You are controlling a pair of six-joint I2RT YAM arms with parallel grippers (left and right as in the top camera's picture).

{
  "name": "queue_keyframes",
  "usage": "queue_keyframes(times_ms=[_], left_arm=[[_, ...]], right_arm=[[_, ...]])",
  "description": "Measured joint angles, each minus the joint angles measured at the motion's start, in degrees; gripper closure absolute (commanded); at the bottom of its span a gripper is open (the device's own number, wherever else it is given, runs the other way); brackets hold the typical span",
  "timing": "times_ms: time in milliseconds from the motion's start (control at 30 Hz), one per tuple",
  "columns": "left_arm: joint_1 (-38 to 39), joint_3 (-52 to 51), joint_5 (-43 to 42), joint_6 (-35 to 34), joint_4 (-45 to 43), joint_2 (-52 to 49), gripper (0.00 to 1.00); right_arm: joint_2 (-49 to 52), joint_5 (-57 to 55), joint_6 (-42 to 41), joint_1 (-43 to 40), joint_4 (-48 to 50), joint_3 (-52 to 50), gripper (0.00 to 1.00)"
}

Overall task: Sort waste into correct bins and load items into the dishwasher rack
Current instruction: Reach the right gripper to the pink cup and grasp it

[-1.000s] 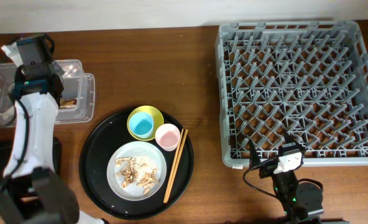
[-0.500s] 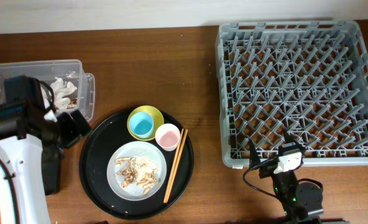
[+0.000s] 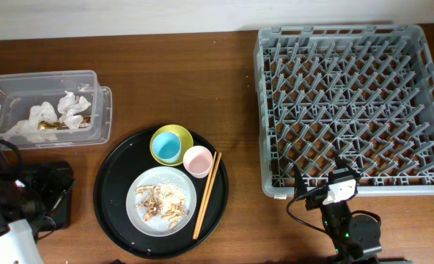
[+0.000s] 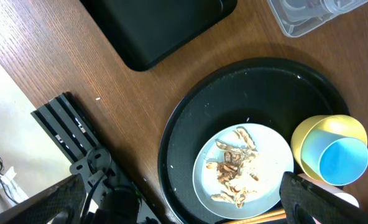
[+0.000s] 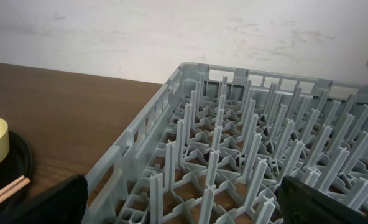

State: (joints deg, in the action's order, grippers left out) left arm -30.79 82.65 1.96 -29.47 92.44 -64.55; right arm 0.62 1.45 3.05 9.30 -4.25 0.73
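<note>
White tissues (image 3: 72,105) and a gold wrapper (image 3: 48,126) lie in the clear container (image 3: 92,77). On the round tray, the pale blue plate (image 3: 189,191) carries food scraps (image 3: 160,202). Beside it are the yellow bowl (image 3: 158,134) with the blue cup (image 3: 167,148) inside, the pink cup (image 3: 198,161) and the chopsticks (image 3: 207,194). The rack (image 3: 352,106) is at the right. My left gripper (image 4: 181,208) is open and empty at the front left. My right gripper (image 5: 184,208) is open and empty at the rack's (image 5: 234,143) near edge.
The round black tray (image 3: 114,183) holds the dishes. The flat black box (image 4: 159,25) lies left of the tray, mostly under my left arm (image 3: 26,198) in the overhead view. The right arm's base (image 3: 345,227) sits at the table's front edge.
My left arm has drawn back from over the clear container to the front left. The tissues and gold wrapper now lie uncovered in the container. The right arm has not moved.
</note>
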Motion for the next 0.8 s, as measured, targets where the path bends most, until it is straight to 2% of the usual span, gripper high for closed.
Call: queue_keyframes(times_ms=[133,167,233,267,300,333,400,467,533,567,633,667,700,733,800], left_arm=[[-0.04,0.0,0.0,-0.17,0.0,0.0,0.01],[-0.04,0.0,0.0,-0.17,0.02,0.0,0.01],[-0.04,0.0,0.02,-0.17,0.15,0.0,0.01],[-0.07,0.0,0.0,-0.17,0.13,0.0,0.01],[-0.07,0.0,0.02,-0.17,0.11,0.0,0.01],[-0.07,0.0,0.0,-0.17,0.11,-0.02,0.01],[-0.07,-0.02,0.02,-0.17,0.13,-0.04,0.01],[-0.07,-0.04,0.02,-0.17,0.11,-0.04,0.01],[-0.04,-0.04,0.0,-0.17,0.15,-0.04,0.01],[-0.07,-0.07,0.0,-0.17,0.02,-0.04,0.01],[-0.15,-0.17,-0.02,-0.17,0.17,-0.11,0.01],[-0.15,-0.22,0.02,-0.2,0.24,-0.04,0.01],[-0.26,-0.24,0.02,-0.2,0.22,-0.09,0.01],[-0.26,-0.28,0.0,-0.2,0.24,-0.09,0.01],[-0.26,-0.31,0.02,-0.2,0.22,-0.11,0.01]], right_arm=[[0.0,0.79,-0.61,0.0,0.55,0.0,0.02],[0.04,5.44,-4.09,-0.11,3.65,-0.11,0.02],[0.15,24.2,-19.74,-0.26,12.59,-0.09,0.02],[0.0,34.4,-30.05,-0.26,15.98,-0.13,0.02],[0.04,40.15,-39.43,-0.26,18.27,-0.13,0.02],[-0.02,42.53,-49.42,-0.26,22.34,-0.13,0.02],[0.04,38.69,-61.18,-0.26,30.95,-0.11,0.02],[0.07,31.67,-66.53,-0.26,32.02,0.68,0.02],[2.49,26.53,-63.84,-0.26,25.18,7.21,0.02],[5.64,25.68,-60.35,-0.26,15.74,12.85,0.02],[18.47,25.42,-48.89,-0.28,-2.97,29.0,0.02],[30.16,27.41,-39.95,-0.26,-13.11,41.68,0.02],[33.68,28.2,-36.89,-0.26,-18.8,46.31,0.02],[40.19,28.83,-31.12,0.52,-30.36,55.21,0.02],[54.21,27.43,-19.89,6.29,-45.9,71.01,0.02]])
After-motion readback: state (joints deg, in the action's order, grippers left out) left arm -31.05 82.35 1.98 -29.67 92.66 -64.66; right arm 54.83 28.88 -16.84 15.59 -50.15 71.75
